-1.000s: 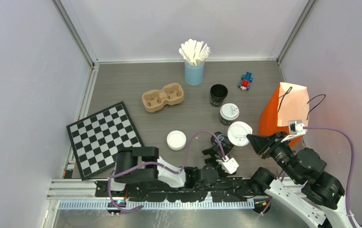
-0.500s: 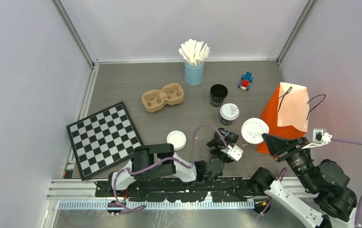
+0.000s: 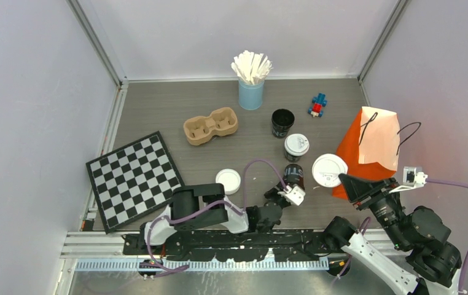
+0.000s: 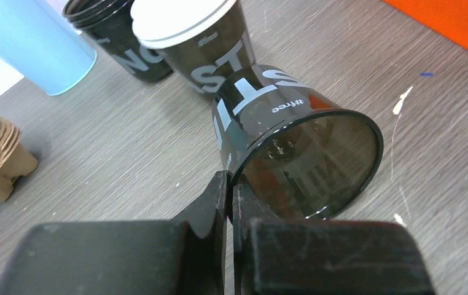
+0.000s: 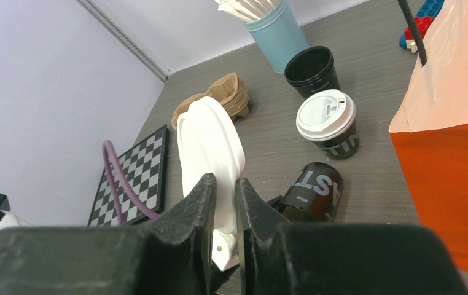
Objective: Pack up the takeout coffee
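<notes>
A grey tabletop (image 3: 176, 104) seen from above. At the back, a light-blue cup (image 3: 251, 94) is packed with upright white stirrers (image 3: 251, 66). In front of it and to its left, a brown cardboard carrier (image 3: 210, 125) shows two round wells facing up. To the right, an open cup (image 3: 282, 122) in black stands upright with no lid, and just in front of it stands a lidded cup (image 3: 296, 146). An orange paper bag (image 3: 373, 144) stands at the right with its mouth open; I cannot tell what it contains.

A tipped cup (image 3: 293, 175) lies on its side in front of the lidded cup. Only the left wrist view looks straight into its mouth, where the dark inner wall shows. That view also shows the left hand (image 4: 230, 190) clenched on the near rim, with the cup wall pinched between its fingers.

The right wrist view shows the right hand (image 5: 224, 184) clamped on the edge of a white lid (image 5: 212, 150), held on edge above the tabletop. A second white lid (image 3: 228, 180) lies flat near a checkerboard (image 3: 134, 177).
</notes>
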Robot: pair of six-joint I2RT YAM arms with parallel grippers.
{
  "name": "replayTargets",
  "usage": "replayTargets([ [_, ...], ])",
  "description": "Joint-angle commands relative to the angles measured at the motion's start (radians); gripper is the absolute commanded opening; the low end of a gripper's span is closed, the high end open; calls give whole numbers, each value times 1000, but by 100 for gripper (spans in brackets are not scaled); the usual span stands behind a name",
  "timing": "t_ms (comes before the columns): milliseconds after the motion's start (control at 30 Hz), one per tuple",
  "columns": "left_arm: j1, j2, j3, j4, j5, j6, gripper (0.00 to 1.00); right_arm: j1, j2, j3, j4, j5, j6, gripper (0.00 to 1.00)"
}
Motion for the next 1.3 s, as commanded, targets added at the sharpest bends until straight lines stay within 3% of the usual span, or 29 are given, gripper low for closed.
replayTargets([
  [0, -9, -161, -112, 80, -6, -59, 0, -1, 8, -16, 41, -16, 3, 22],
  [133, -13, -331, -246, 9, 13, -159, 0, -1, 14, -39, 47, -30, 9, 22],
  [233, -22, -486, -317, -150, 9, -254, 0, -1, 15, -51, 50, -39, 14, 22],
  [300, -21, -623, -311, -381, 37, -361, 0, -1, 26, -56, 48, -57, 14, 22],
  [400, -5, -816, -197, -967, 115, -551, 0, -1, 64, -61, 27, -97, 13, 22],
  [533, 19, -961, -52, -1496, 221, -751, 0, -1, 129, -61, 39, -183, 16, 22],
  [633, 60, -1021, 51, -1807, 366, -849, 0, -1, 167, -81, 63, -246, 24, 22],
  [733, 90, -1036, 128, -2008, 514, -885, 0, -1, 192, -110, 90, -281, 36, 22],
  [933, 153, -959, 220, -2174, 672, -846, 3, -1, 195, -157, 169, -306, 60, 22],
  [1267, 301, -705, 273, -2095, 955, -689, 1, -1, 243, -155, 190, -327, 57, 22],
])
